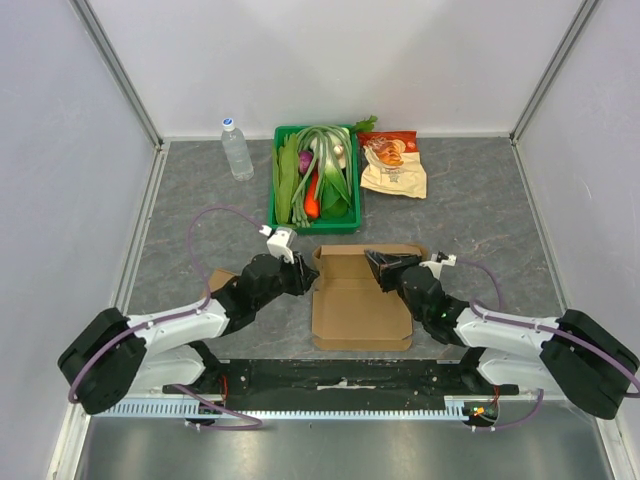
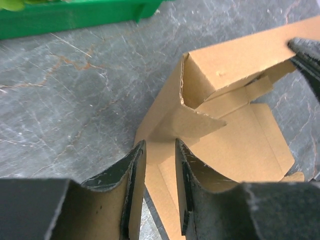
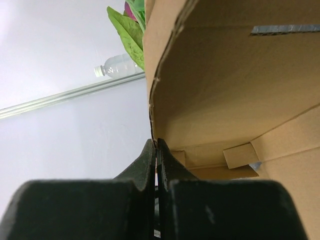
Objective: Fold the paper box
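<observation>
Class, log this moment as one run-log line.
paper box: partly folded | left fingers: open, at box's left wall | right fingers: shut on box wall

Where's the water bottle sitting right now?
In the overhead view, the water bottle sits at the back left of the table, just left of the green crate.

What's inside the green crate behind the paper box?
The green crate holds vegetables: long green stalks, a purple piece, an orange one, likely a carrot, and dark leaves. They are piled up, so the crate's floor and anything underneath is covered.
</observation>
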You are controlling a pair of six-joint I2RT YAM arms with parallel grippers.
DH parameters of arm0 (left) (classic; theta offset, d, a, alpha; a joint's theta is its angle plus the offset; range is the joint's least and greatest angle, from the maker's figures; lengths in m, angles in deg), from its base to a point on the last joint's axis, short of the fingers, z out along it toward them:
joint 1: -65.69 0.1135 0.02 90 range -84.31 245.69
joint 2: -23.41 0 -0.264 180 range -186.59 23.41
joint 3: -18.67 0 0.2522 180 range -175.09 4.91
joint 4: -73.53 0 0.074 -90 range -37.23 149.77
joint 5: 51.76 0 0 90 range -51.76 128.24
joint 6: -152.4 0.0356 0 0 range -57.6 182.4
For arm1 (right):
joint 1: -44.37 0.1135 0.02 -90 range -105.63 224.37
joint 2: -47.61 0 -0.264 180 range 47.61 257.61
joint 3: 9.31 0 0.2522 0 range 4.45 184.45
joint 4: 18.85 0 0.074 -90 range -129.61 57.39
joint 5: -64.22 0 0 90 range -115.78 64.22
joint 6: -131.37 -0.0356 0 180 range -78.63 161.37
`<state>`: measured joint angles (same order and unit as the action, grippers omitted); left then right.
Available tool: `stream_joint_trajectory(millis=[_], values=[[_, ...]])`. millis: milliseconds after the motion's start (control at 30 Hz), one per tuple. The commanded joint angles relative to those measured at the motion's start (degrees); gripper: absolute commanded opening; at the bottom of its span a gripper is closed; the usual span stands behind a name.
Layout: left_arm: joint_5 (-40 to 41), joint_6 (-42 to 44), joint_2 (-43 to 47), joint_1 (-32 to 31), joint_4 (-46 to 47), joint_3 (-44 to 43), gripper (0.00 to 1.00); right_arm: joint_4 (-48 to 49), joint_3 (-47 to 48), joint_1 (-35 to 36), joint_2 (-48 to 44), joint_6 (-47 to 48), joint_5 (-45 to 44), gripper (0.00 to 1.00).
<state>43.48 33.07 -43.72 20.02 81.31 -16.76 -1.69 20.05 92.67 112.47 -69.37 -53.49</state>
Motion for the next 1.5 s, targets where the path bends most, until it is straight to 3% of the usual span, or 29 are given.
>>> stream_joint_trajectory(millis=[0, 133, 300, 467, 733, 1033, 1167, 1467], values=[[6.97, 0.06, 6.04, -0.21, 3.24, 2.42, 0.37, 1.07, -2.76, 0.66, 0.71, 2.28, -1.56, 0.00], [6.90, 1.71, 7.64, -0.12, 3.50, 3.22, 0.50, 2.64, -3.64, 0.75, 1.93, 2.55, -1.30, 0.00], [4.43, 3.66, 3.51, -0.12, 3.34, 0.58, 0.52, 6.17, -5.31, 1.10, 3.78, 1.84, -1.21, 0.00], [3.21, 4.62, -1.14, -0.12, 2.10, -2.85, 0.51, 4.42, -5.14, 1.10, 1.94, 2.19, -1.83, 0.00], [2.85, 8.22, -3.44, -0.64, 7.46, -3.38, 0.46, 4.41, -4.52, 1.10, 2.11, 2.28, -1.13, 0.00], [16.19, 8.93, -8.71, -5.57, 4.57, -7.59, 0.48, 5.82, -3.11, 3.12, 3.70, 1.40, -1.12, 0.00], [23.84, 7.09, -10.73, -8.54, 4.04, -8.74, 0.35, 6.08, -3.38, 3.91, 3.52, 0.88, -1.48, 0.00], [39.93, 6.64, -14.94, -14.70, 7.36, -9.18, 0.31, 5.38, -4.34, 4.71, 1.41, -1.23, -2.35, 0.00]])
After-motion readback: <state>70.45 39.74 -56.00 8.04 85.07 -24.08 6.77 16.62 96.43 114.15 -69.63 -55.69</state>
